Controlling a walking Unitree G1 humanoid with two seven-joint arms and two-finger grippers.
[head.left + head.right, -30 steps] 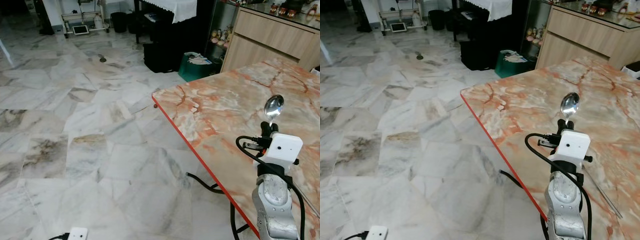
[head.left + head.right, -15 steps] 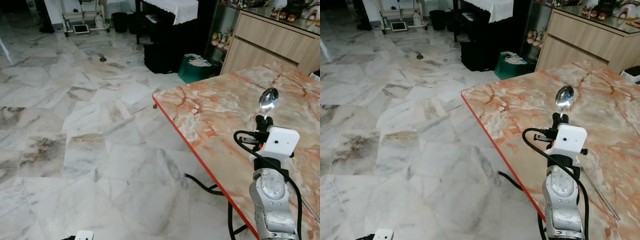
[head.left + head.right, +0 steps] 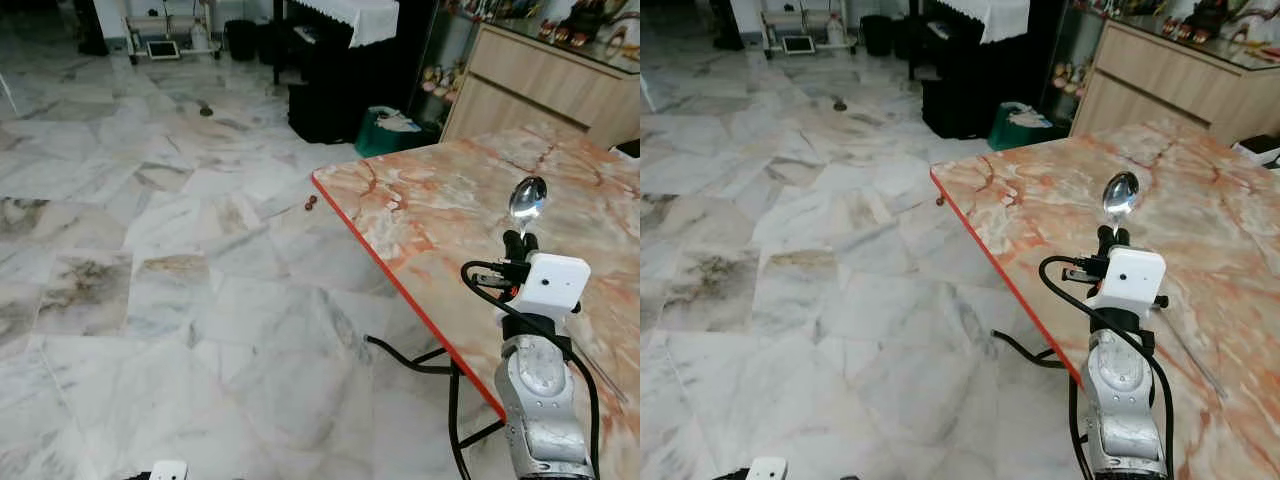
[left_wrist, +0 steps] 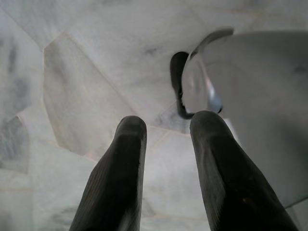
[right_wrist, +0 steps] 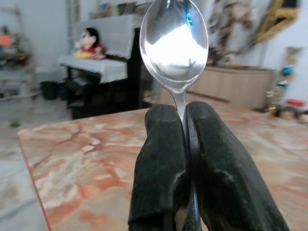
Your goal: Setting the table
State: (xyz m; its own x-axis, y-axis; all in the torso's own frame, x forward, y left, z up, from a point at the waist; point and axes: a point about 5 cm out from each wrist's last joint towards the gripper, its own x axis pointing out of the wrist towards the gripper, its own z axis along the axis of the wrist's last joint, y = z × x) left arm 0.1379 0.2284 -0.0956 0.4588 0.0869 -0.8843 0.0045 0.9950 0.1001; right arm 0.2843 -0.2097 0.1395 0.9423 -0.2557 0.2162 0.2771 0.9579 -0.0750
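My right gripper (image 3: 519,240) is shut on the handle of a shiny metal spoon (image 3: 527,197). It holds the spoon upright, bowl on top, above the near edge of the pink-orange marble table (image 3: 430,200). The right wrist view has the spoon (image 5: 174,38) rising from between the pressed fingers (image 5: 161,144), with the tabletop behind. My left gripper (image 4: 166,127) hangs low over the floor, its two black fingers apart with nothing between them. Its white camera box (image 3: 168,470) peeks in at the bottom of the head view.
The table has a red rim (image 3: 400,285), and its black metal legs are under it. A wooden sideboard (image 3: 540,80) stands behind the table. A black piano with a white cloth (image 3: 350,20) and a green bag (image 3: 385,135) stand farther back. Marble floor (image 3: 150,250) spreads to the left.
The whole view has shifted a little, so the camera moved. My right gripper still holds the spoon upright at the table edge. Nothing was taken or let go.
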